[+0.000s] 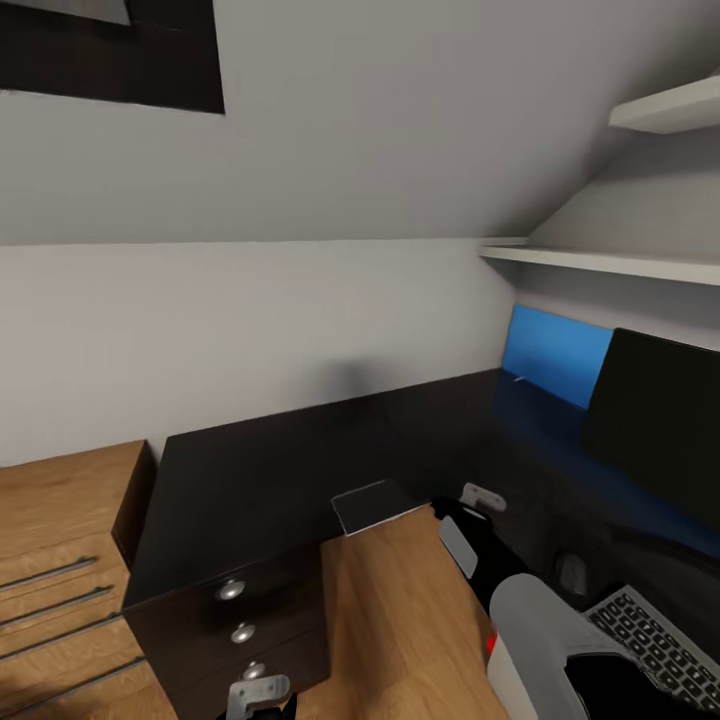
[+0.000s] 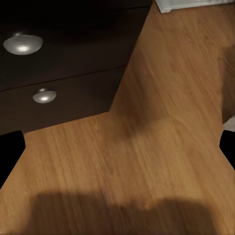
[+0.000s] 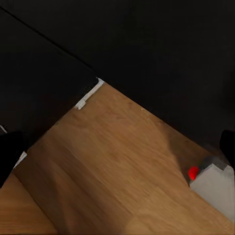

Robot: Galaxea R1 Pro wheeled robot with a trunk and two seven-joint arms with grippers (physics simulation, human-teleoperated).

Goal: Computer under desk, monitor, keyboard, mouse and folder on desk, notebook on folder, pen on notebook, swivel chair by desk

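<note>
The black desk (image 1: 300,470) fills the middle of the head view, its drawer unit (image 1: 240,620) at the front. On its right part stand the monitor (image 1: 660,420), the keyboard (image 1: 655,640) and a small dark mouse (image 1: 572,575). A bright blue panel (image 1: 555,355) leans at the wall behind the monitor; I cannot tell if it is the folder. My right gripper (image 1: 470,520) (image 3: 117,149) hangs open over the floor at the desk's inner corner. My left gripper (image 1: 258,692) (image 2: 117,149) is open before the drawers (image 2: 58,58). Swivel chair, notebook and pen are out of view.
A light wooden drawer unit (image 1: 60,540) stands left of the desk. White wall shelves (image 1: 600,262) hang above the monitor. Wood floor (image 1: 400,620) lies in the desk's inner corner, with a white foot edge (image 3: 90,93). The computer, pale grey with a red spot (image 3: 210,181), sits low.
</note>
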